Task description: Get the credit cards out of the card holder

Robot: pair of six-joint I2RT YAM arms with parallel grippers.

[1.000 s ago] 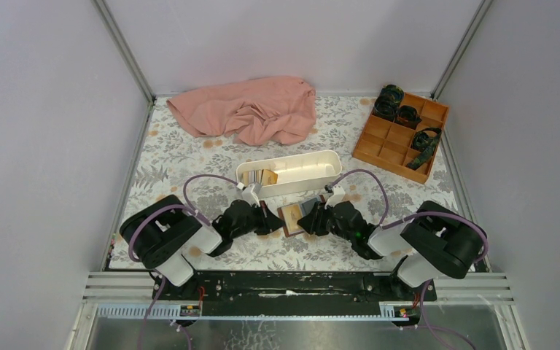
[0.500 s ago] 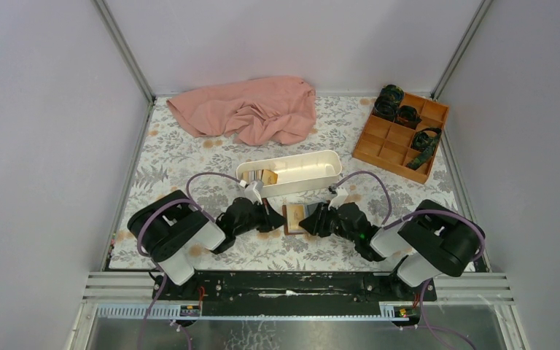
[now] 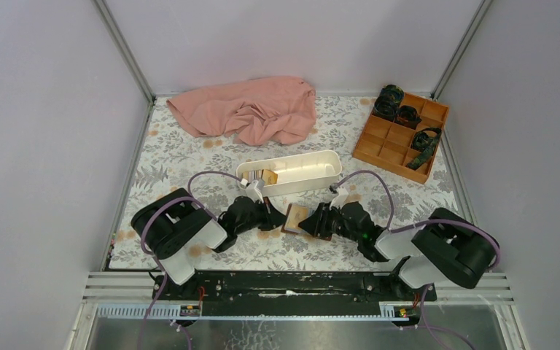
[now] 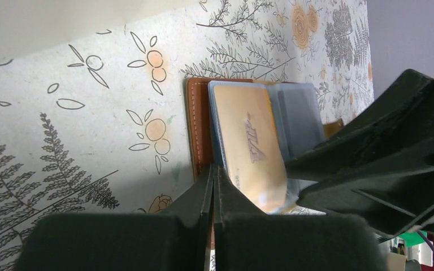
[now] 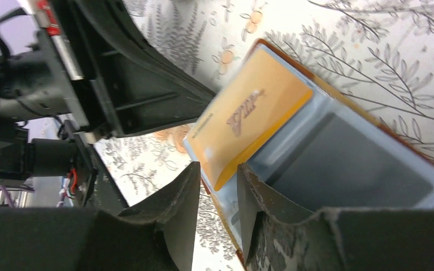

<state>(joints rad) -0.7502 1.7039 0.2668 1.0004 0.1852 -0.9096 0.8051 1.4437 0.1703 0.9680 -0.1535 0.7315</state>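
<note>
The brown card holder [image 3: 294, 216] lies open on the table between my two grippers. In the left wrist view my left gripper [image 4: 213, 169] is shut on the holder's brown stitched edge [image 4: 198, 124]. A yellow-orange credit card [image 4: 254, 147] sticks out of it over a light blue card [image 4: 302, 113]. In the right wrist view my right gripper [image 5: 217, 175] stands narrowly open around the near corner of the yellow-orange card [image 5: 248, 118]. The light blue card [image 5: 271, 164] and a dark panel [image 5: 350, 164] lie under it. From above, the left gripper [image 3: 275, 217] and right gripper [image 3: 308, 222] meet at the holder.
A long white oval tray [image 3: 313, 171] holding some cards [image 3: 262, 176] stands just behind the grippers. A pink cloth [image 3: 248, 109] lies at the back. An orange compartmented box [image 3: 390, 142] with dark items stands at the back right.
The right gripper has risen a little at the holder's cards. The holder has turned a little and shows narrower from above. The left gripper has stayed on its edge.
</note>
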